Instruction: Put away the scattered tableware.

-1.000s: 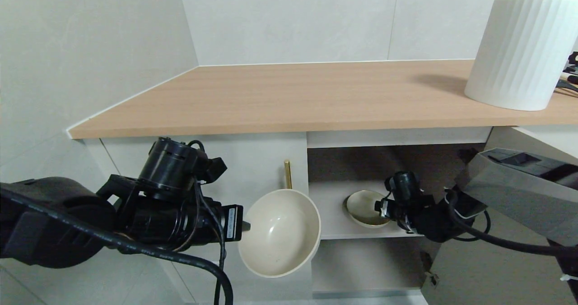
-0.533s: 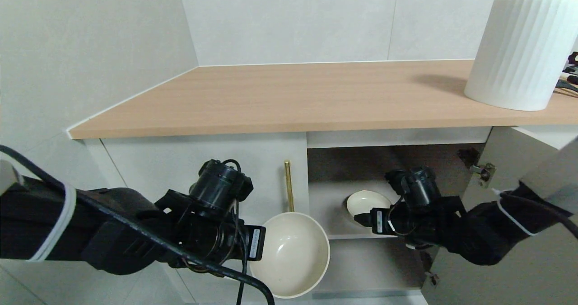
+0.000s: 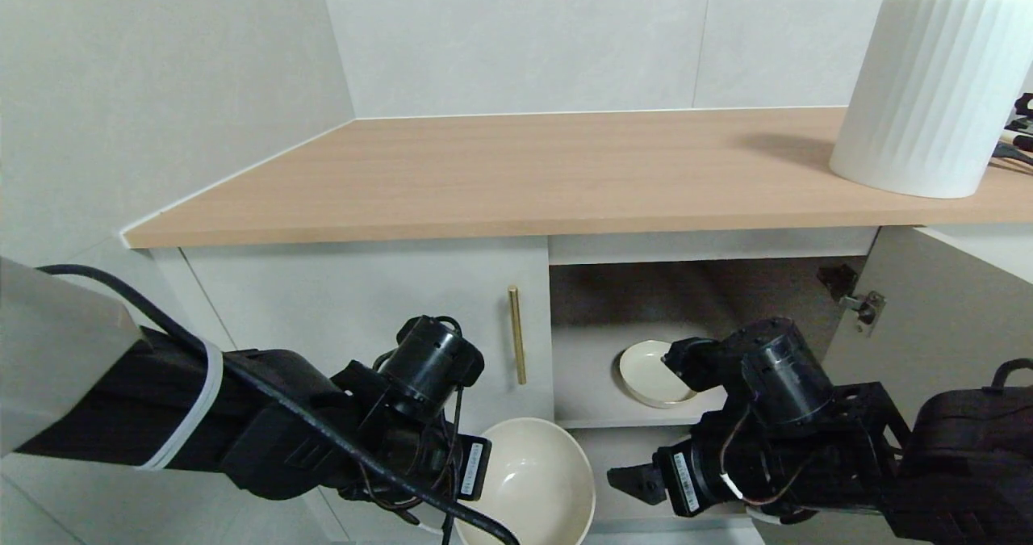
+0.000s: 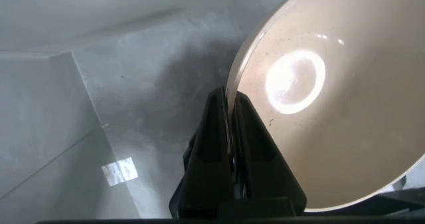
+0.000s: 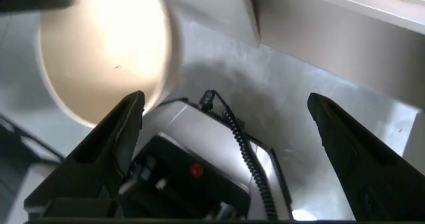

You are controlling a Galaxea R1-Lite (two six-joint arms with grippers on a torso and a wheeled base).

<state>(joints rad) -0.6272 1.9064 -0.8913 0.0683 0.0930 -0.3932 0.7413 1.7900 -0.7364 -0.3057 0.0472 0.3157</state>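
Note:
My left gripper [image 4: 229,101] is shut on the rim of a large cream bowl [image 3: 529,484], held low in front of the closed left cabinet door. The bowl [image 4: 319,91] is tilted, with its inside facing up and outward. A small cream plate [image 3: 652,374] lies on the shelf inside the open cabinet compartment. My right gripper [image 3: 633,480] hangs open and holds nothing, in front of that shelf and higher than it, to the right of the bowl [image 5: 106,58]. Its fingers [image 5: 126,117] stand wide apart in the right wrist view.
A wooden countertop [image 3: 516,173] runs above the cabinet, with a white ribbed container [image 3: 928,93] at its right end. The left door has a gold handle [image 3: 516,335]. The right door [image 3: 936,327] is swung open. A lower shelf space [image 3: 646,448] lies under the plate's shelf.
My left arm has lowered the bowl. My right gripper has pulled out of the cabinet and up, away from the small plate, which stays on the shelf.

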